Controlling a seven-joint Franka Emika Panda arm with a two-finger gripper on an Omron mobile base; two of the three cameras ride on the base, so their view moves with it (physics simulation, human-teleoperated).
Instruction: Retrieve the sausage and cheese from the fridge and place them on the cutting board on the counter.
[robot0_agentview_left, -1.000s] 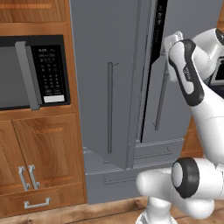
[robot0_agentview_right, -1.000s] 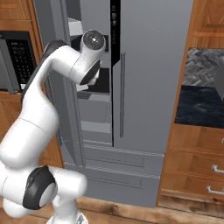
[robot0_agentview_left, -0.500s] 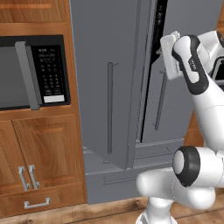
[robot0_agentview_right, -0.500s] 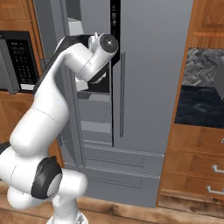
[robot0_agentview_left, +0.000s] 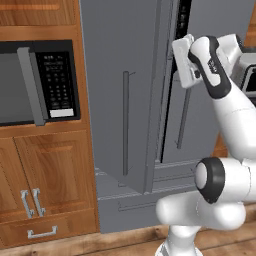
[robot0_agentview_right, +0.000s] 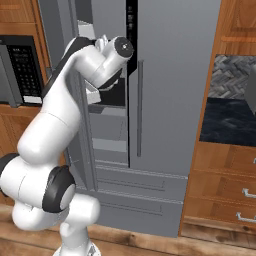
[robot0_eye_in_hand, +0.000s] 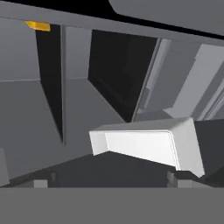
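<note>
Arm raised high from the base, elbow bent, forearm angled up and forward. Wrist turned so the hand (robot0_agentview_left: 184, 62) sits at the top of the reach, pointing away from the base. Hand's white body shows in the left base view; fingertips hidden. Hand view: fingertips (robot0_eye_in_hand: 41, 183) at the bottom edge, set apart, nothing between them.

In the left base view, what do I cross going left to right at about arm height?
Microwave → wooden cabinet edge → open fridge door with its vertical bar handle → the fridge front behind it → robot arm.
</note>
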